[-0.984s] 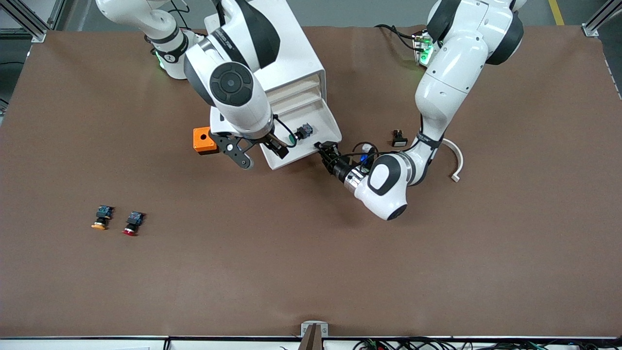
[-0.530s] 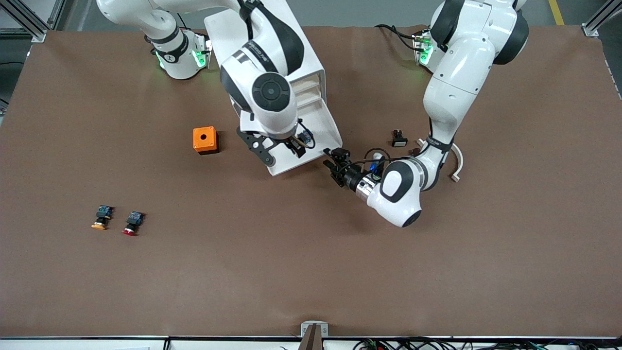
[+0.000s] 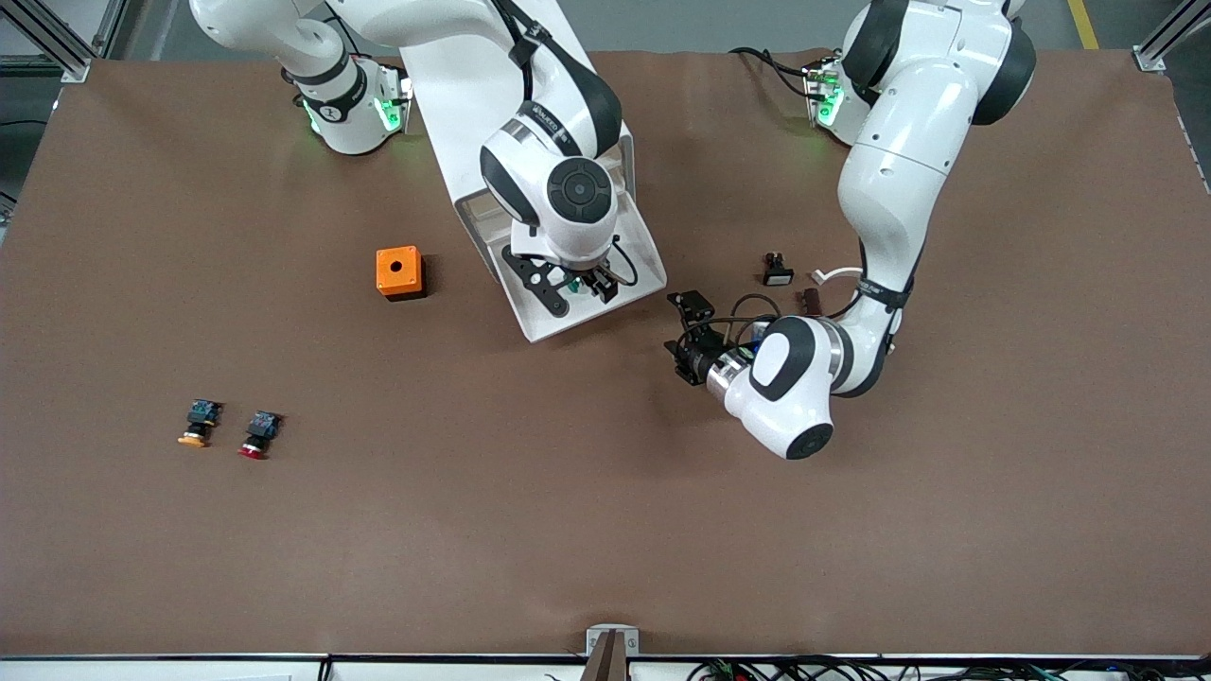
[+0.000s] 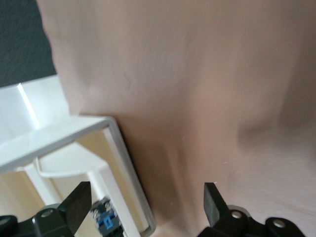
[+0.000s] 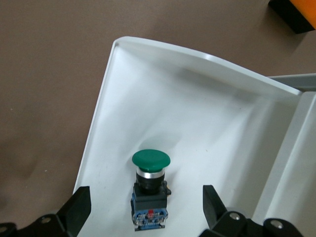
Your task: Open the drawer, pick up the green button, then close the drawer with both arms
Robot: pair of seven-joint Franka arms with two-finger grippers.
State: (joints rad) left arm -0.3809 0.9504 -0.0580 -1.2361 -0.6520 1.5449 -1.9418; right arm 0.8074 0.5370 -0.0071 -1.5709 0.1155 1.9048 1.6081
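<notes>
Brown-covered bench, cabinet standing between the two arm bases, its lowest drawer pulled out toward the front camera. Green button lay in the open drawer, cap pointing at the drawer's side wall. Right pincer hovered directly over it, jaws spread wide and straddling the body, nothing held. Left pincer was off the drawer's corner toward the left arm's end of the bench, jaws also wide and empty. Step in hand judged to be the pick. To do it well: descend straight, centre the black body between the fingers, close on the body rather than the rounded cap, which could slip, and keep clear of the drawer wall. Left arm was moving.
</notes>
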